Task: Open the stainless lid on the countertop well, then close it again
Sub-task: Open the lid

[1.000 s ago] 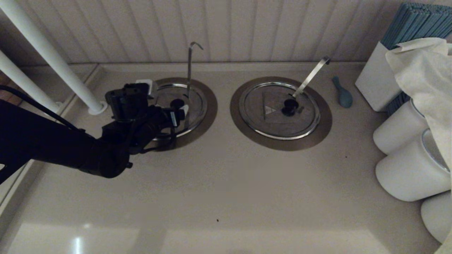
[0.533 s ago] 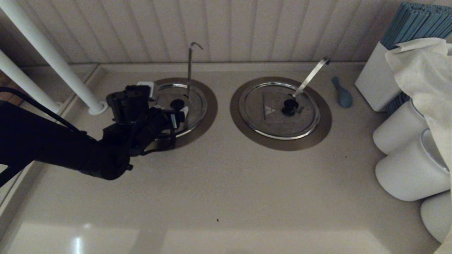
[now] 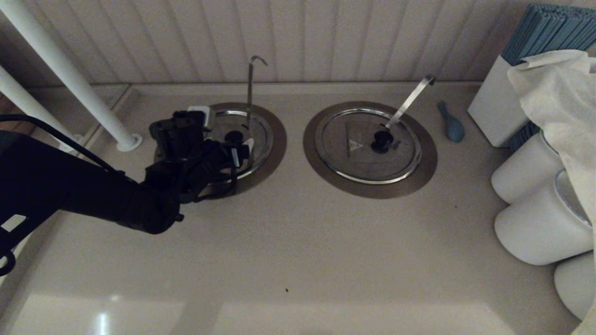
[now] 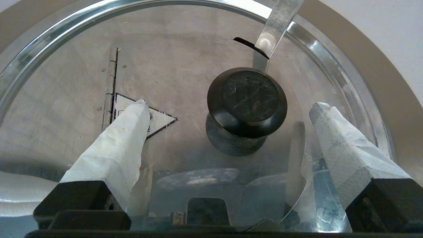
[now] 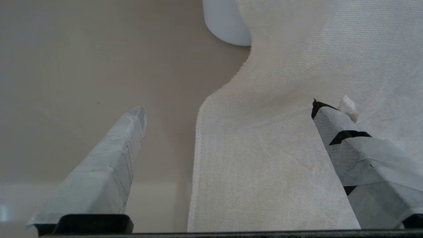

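The left gripper [image 4: 228,112] has crept rightward over the stainless lid [image 3: 260,132]; its wide-open fingers flank the black knob [image 4: 247,99], just ahead and uncaught.

The left arm [image 3: 70,190] reaches in from the left, wrist bent down. Its left gripper [image 4: 228,112] hangs low, fingers [image 4: 119,145] spread wide with a knob between the tips, untouched. The right gripper [image 5: 228,109] stands with fingers apart, holding nothing.
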{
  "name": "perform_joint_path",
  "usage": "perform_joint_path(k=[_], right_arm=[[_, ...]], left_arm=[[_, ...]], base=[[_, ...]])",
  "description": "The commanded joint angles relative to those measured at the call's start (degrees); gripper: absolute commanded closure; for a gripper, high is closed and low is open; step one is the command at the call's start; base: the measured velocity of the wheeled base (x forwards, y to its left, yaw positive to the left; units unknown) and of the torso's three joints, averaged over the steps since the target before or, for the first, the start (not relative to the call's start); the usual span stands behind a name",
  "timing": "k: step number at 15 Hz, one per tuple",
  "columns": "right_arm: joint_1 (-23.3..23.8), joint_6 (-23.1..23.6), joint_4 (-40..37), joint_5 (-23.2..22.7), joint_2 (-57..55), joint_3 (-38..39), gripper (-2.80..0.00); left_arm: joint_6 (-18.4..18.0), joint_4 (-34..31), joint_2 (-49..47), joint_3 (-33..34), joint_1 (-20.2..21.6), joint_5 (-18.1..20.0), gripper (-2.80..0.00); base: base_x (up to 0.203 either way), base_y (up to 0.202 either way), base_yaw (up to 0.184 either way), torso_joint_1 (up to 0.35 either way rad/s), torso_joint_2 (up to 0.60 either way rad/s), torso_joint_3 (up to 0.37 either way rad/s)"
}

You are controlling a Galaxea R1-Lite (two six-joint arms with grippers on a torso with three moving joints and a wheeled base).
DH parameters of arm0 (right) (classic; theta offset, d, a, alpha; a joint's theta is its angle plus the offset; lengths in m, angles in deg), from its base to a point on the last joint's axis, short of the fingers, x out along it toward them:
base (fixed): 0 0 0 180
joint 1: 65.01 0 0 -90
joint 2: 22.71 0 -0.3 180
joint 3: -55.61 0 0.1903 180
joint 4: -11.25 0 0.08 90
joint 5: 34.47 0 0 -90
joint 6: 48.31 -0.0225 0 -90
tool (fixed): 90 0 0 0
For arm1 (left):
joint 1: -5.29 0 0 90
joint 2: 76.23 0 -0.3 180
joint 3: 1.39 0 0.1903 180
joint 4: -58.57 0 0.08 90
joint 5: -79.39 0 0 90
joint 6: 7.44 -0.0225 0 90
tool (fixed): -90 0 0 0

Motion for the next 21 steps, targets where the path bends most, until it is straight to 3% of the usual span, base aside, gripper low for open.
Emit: perform_joint_path(k=[1,4,7,21], right_arm=[[0.00,0.00,0.00,-0.01,-0.08,0.00,-2.80],[0.00,0.00,0.00,-0.01,-0.08,0.00,-2.80],[0.00,0.00,0.00,-0.01,-0.08,0.00,-2.80],[0.00,0.00,0.00,-0.01,-0.08,0.00,-2.80]], left_arm=[[-0.10,0.29,-0.08,-0.03,0.13,-0.37,-2.80],[-3.90,1.12,0.07,0.40,0.04,-2.80,-2.80],[-5.92,8.49,-1.43,0.40,0.13,-3.48,-2.80],[-5.79,9.16,-1.48,1.58,0.40,-2.84,-2.80]], base=[[0.000,0.000,0.000,0.000,0.00,0.000],[0.000,0.000,0.000,0.000,0.00,0.000],[0.000,0.000,0.000,0.000,0.00,0.000],[0.000,0.000,0.000,0.000,0.00,0.000]])
